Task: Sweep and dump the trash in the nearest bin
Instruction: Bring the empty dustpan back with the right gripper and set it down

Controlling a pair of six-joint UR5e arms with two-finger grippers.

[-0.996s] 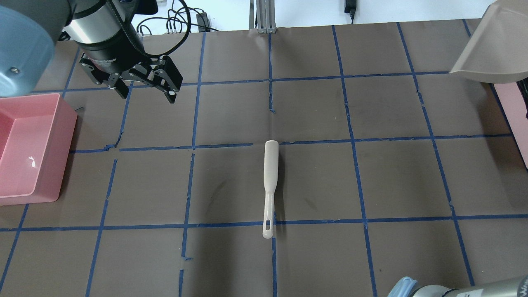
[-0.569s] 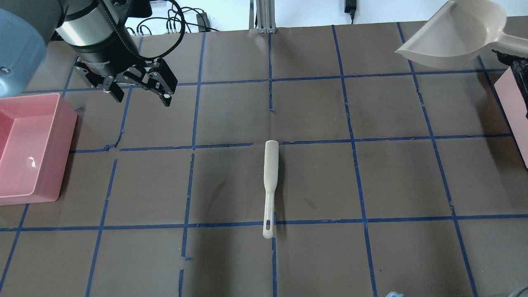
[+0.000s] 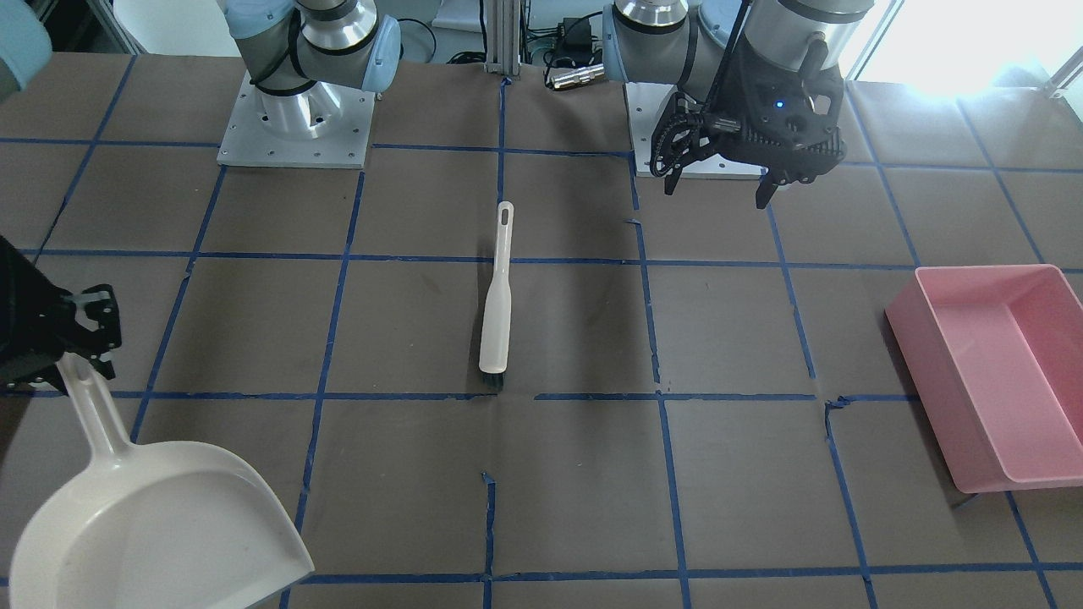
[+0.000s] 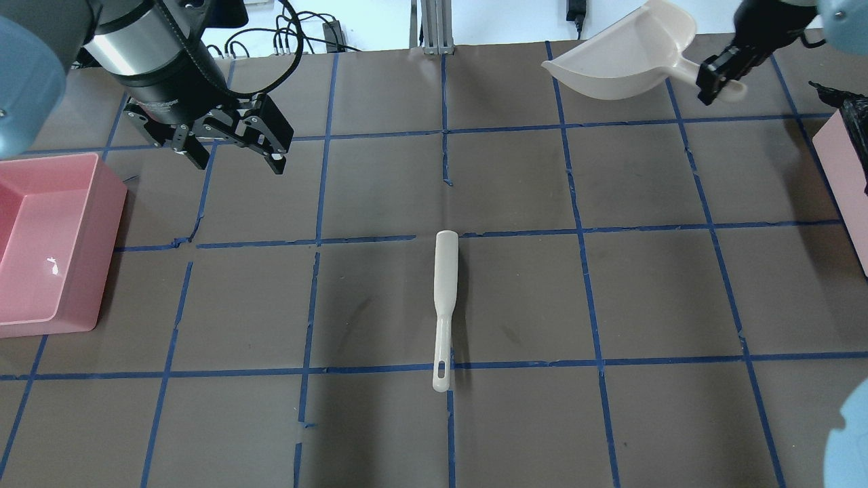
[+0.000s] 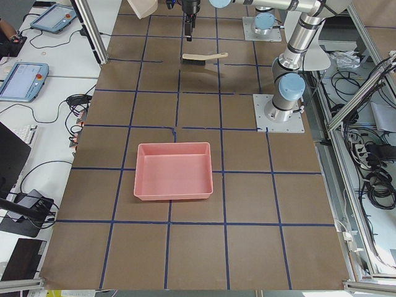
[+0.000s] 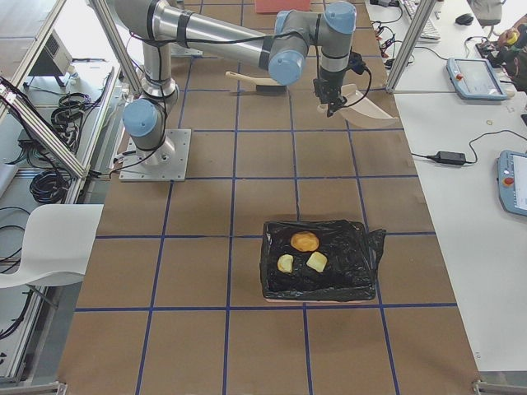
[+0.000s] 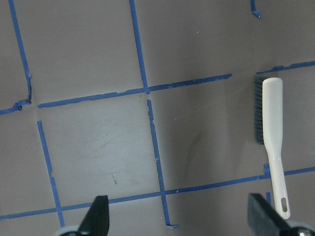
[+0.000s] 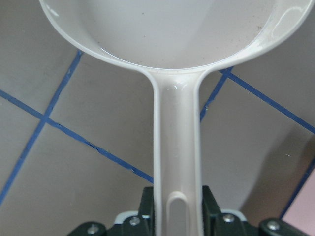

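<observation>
The trash, three small lumps, lies inside a black-lined bin (image 6: 362, 247): an orange-brown one (image 6: 305, 241), a golden chunk (image 6: 286, 263) and a pale yellow one (image 6: 316, 262). My right gripper (image 4: 719, 73) is shut on the handle of a beige dustpan (image 4: 624, 54), held above the far right of the table. The wrist view shows the handle (image 8: 176, 147) between the jaws and an empty pan. My left gripper (image 4: 239, 164) is open and empty, hovering at the far left. A white brush (image 4: 444, 285) lies at the table's middle; it also shows in the left wrist view (image 7: 272, 128).
An empty pink bin (image 4: 108, 203) stands at the left edge of the table; it also shows in the front-facing view (image 3: 931, 372). The pink side of the black-lined bin (image 4: 841, 156) is at the right edge. Blue tape lines grid the brown table cover.
The dustpan has swung leftward from over the right bin, and my right gripper has come into the overhead view. My left gripper has shifted only slightly. The brush has not moved.
</observation>
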